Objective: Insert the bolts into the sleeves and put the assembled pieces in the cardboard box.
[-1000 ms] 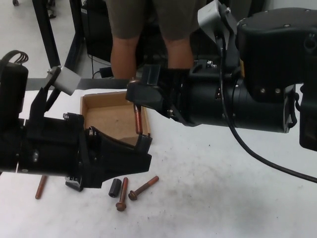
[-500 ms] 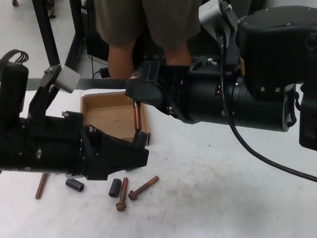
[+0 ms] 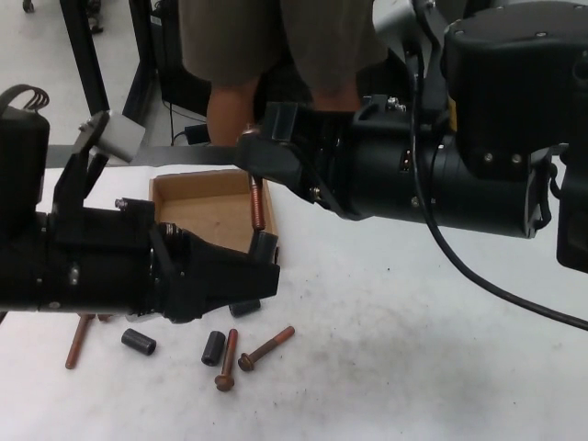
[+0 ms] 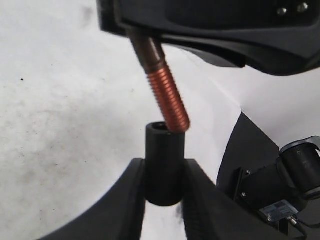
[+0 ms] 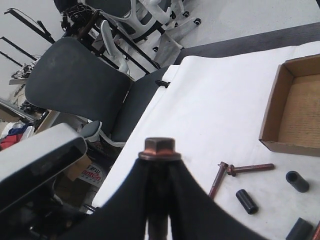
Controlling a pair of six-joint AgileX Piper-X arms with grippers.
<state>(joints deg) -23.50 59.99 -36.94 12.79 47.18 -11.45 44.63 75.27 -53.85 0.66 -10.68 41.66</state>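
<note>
My left gripper [image 4: 164, 170] is shut on a black sleeve [image 4: 164, 165], held upright between its fingers [image 4: 125, 200]. My right gripper [image 3: 253, 156] is shut on a copper bolt [image 4: 165, 95] just below its head [image 5: 159, 148], with the thread pointing down. The bolt leans, and its tip sits at the rim of the sleeve's open mouth. In the high view the sleeve [image 3: 264, 245] and the bolt [image 3: 257, 204] meet over the front right corner of the cardboard box [image 3: 184, 197]. I cannot tell whether the tip is inside the bore.
Loose on the white bench lie black sleeves [image 3: 139, 342] [image 3: 213, 347] and copper bolts [image 3: 227, 360] [image 3: 266, 347], plus one bolt [image 3: 75, 340] at the left. A further sleeve [image 3: 243, 308] lies under the left arm. Office chairs [image 5: 75, 85] stand beyond the bench edge.
The left arm drew back a little, uncovering a loose sleeve on the bench. The right arm raised the bolt slightly. Sleeve and bolt tip now meet.
</note>
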